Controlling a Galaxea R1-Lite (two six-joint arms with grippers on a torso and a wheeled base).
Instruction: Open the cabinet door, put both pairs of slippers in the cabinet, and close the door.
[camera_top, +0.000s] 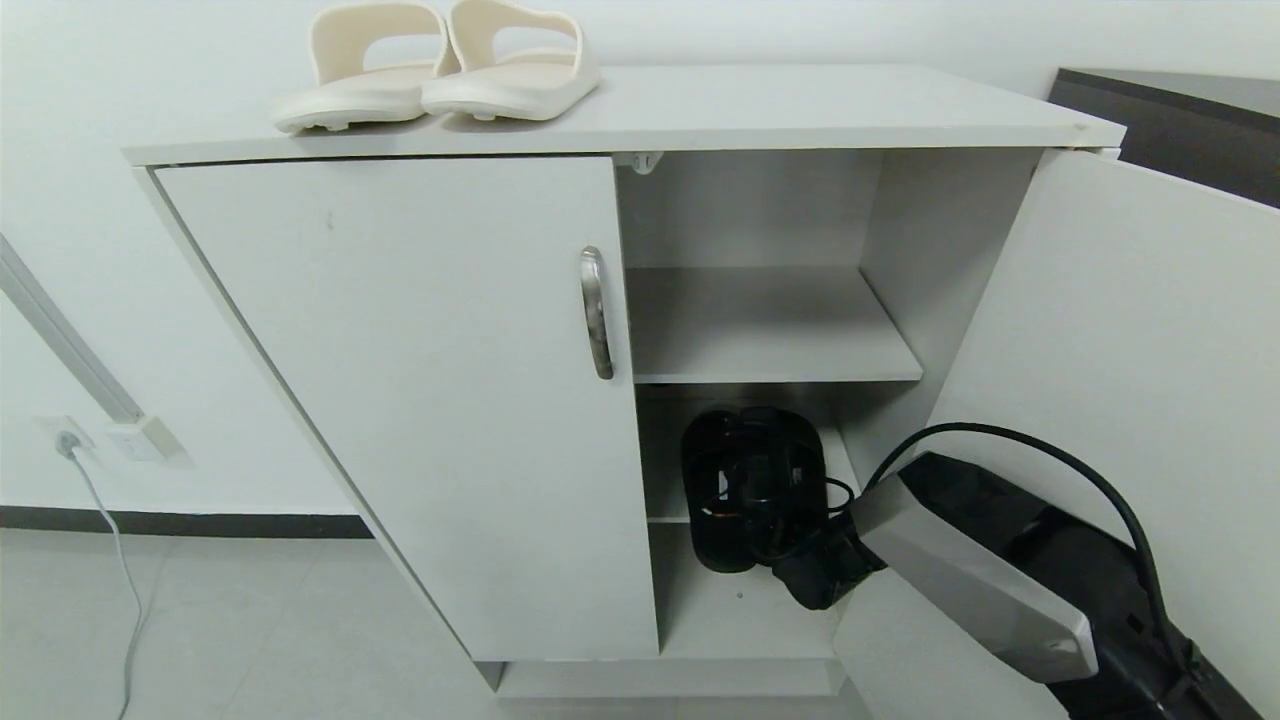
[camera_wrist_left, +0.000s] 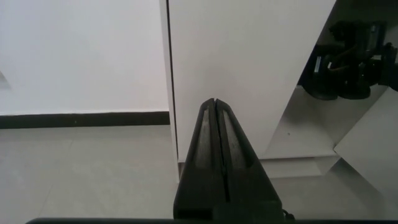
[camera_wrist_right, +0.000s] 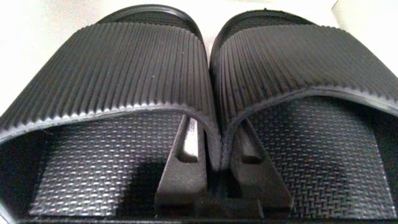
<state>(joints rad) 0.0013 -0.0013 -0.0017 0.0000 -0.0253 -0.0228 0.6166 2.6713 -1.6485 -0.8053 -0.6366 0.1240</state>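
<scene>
Cabinet (camera_top: 800, 110): right door (camera_top: 1130, 400) was open, left door (camera_top: 400, 400) was shut. Right tool (camera_wrist_right: 214, 146) was clamped on the black slippers (camera_top: 750, 480), pinching their adjoining inner edges, and held the pair inside the cabinet at the front of its lower shelf (camera_top: 665, 500). Cream slippers (camera_top: 440, 65) sat side by side on top of the cabinet, above the left door. Left tool (camera_wrist_left: 214, 124) was pressed together, empty, low in front of the left door.
</scene>
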